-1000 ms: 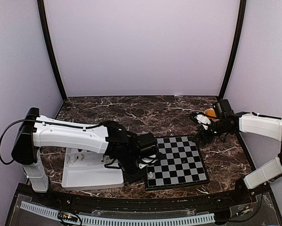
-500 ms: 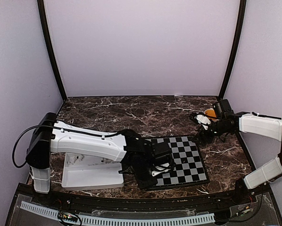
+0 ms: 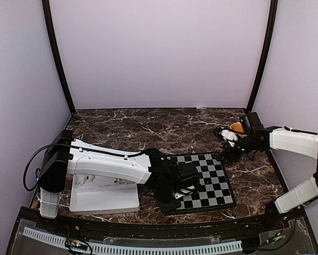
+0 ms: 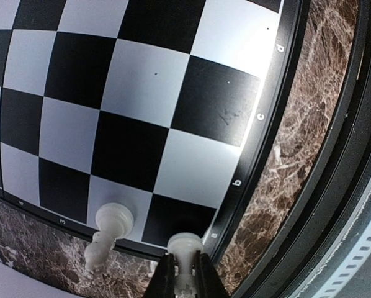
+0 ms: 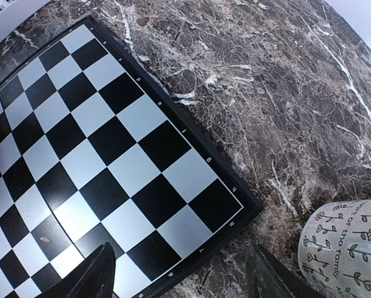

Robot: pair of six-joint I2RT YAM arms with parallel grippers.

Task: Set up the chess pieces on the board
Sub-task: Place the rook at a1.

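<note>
Chessman (image 4: pixel 184 245), white moulded plastic with a rounded head, is clenched between the left fingers (image 4: pixel 164 284) over the near-left corner of the board (image 4: pixel 142 93). A second white piece (image 4: pixel 114 220) of like form sits at the border just beside it. The board is flat and glossy, with black and pale squares and a thin black lettered rim. It lies on the dark veined marble worktop (image 3: pixel 148 127), beside a white rectangular plastic tray (image 3: pixel 103 197). The right fingers (image 5: pixel 98 273) are spread apart, grasping nothing, over the board's far-right corner near a pale flower-printed mug (image 5: pixel 347 248).
</note>
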